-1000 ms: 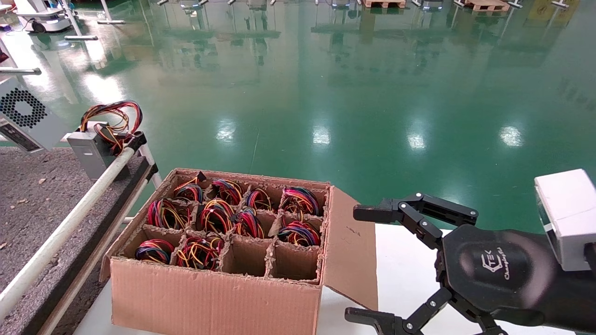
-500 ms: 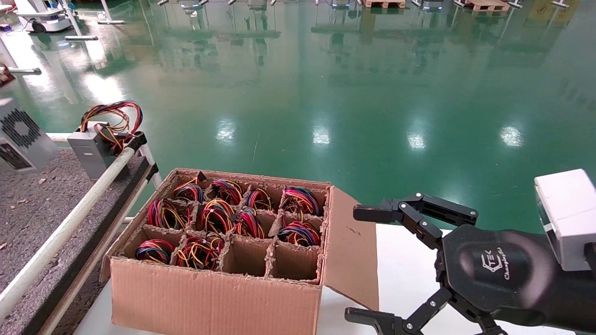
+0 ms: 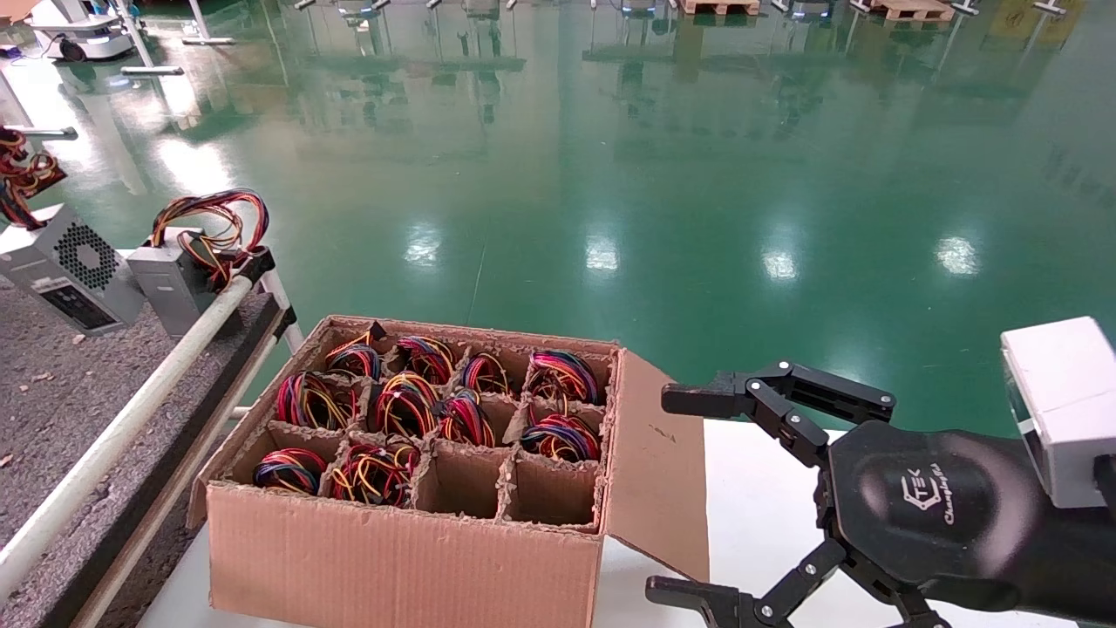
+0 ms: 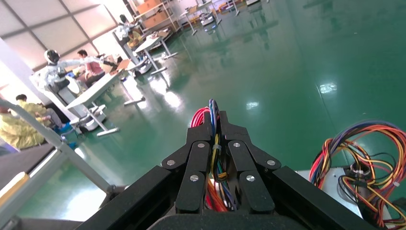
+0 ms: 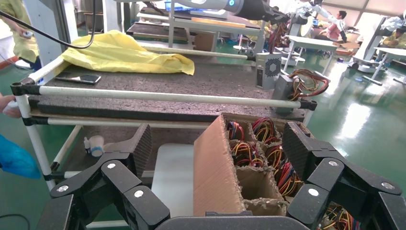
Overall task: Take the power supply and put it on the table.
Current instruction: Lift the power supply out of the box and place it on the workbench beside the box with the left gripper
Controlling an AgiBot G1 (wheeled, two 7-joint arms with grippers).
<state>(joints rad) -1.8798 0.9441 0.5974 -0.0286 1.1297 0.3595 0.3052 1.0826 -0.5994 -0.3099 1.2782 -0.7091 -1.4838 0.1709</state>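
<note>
- Left gripper (image 4: 214, 125): fingers were seen clamped on the wire bundle (image 4: 213, 143) of the power supply (image 3: 71, 269); red, blue and yellow wires were pinched between the jaws in the left wrist view.
- In the head view the left gripper itself was out of frame; only the held wires (image 3: 19, 174) were seen at the far left edge, rising from the supply.
- The held power supply was seen at the far-left end of the table (image 3: 52, 410), tilted, fan grille and dark label turned toward the camera. Contact with the table surface could not be judged.
- A second power supply (image 3: 170, 283) was seen just beside it, by the white tube rail (image 3: 131, 419), its wire loop (image 3: 214, 228) arched over it; same unit was seen in the left wrist view (image 4: 335, 184).
- Cardboard carton (image 3: 410, 523) was seen on the white tabletop (image 3: 758, 515), beside the rail; most divider cells were filled with coiled wire bundles, two front cells were seen without any.
- Right gripper (image 3: 689, 497): parked over the white tabletop, right of the carton's open flap, jaws spread wide, nothing held. Same was shown in the right wrist view (image 5: 215, 148).
- A yellow cloth (image 5: 124, 52) and a phone (image 5: 79, 78) were seen lying on the table's far part in the right wrist view.
</note>
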